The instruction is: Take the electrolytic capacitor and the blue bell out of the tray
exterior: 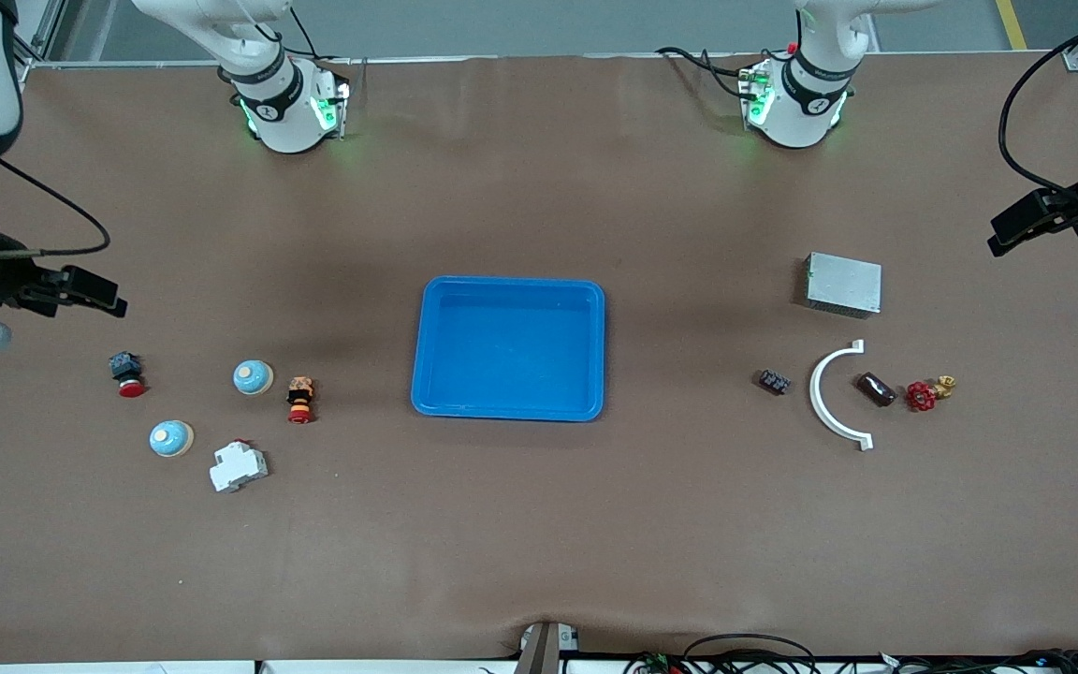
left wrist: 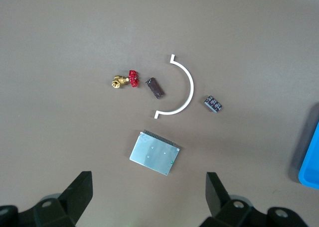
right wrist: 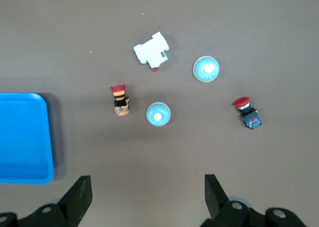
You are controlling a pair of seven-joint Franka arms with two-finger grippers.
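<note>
The tray point(exterior: 509, 347) is seen at the centre of the front view, and nothing is seen inside it. The electrolytic capacitor point(exterior: 875, 388) lies on the table at the right of the frame, between the white curved bracket point(exterior: 835, 394) and the red-handled brass valve point(exterior: 928, 391), toward the left arm's end of the table. Two blue bells are seen at the lower left of the frame, one point(exterior: 253, 376) beside an orange-and-black push button point(exterior: 300, 399) and the other point(exterior: 171, 437) lower in the frame, near a white breaker point(exterior: 238, 465). The left gripper point(exterior: 1026, 223) is held in the air at the right edge of the frame with its jaws spread wide and nothing between them; the right gripper point(exterior: 80, 290) is held likewise at the left edge, wide and empty. Both removals are judged to be done already, since the named things lie outside the tray. No further grasp appears to be called for; only a retreat to rest would be expected.
</note>
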